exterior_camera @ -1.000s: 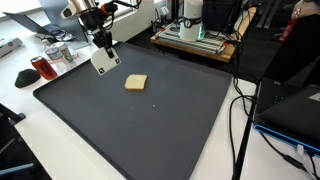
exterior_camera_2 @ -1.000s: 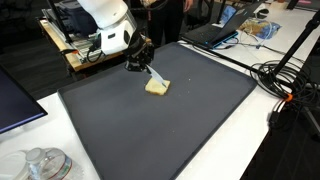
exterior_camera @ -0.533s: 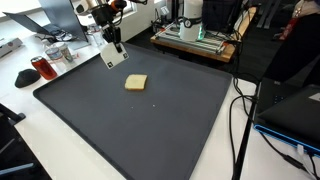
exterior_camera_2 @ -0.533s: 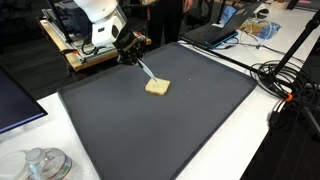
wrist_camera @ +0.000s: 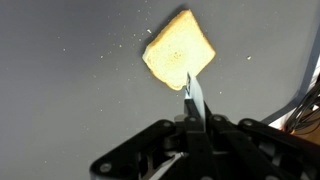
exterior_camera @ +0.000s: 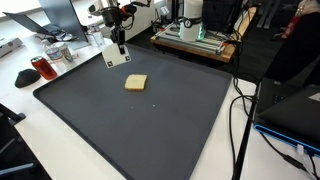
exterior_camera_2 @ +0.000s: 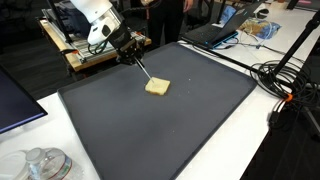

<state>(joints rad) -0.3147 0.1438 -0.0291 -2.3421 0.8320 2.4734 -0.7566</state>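
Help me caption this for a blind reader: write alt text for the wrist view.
A shut pincer at the bottom holds a thin spatula edge-on, pointing up at a square slice of toasted bread on a dark grey mat. In this view its tip overlaps the bread's lower edge; pale crumbs dot the mat.

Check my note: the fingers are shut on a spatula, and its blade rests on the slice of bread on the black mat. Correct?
Not quite. The fingers are shut on the spatula, but its blade does not rest on the slice of bread: an exterior view shows it apart from the bread, near the edge of the black mat.
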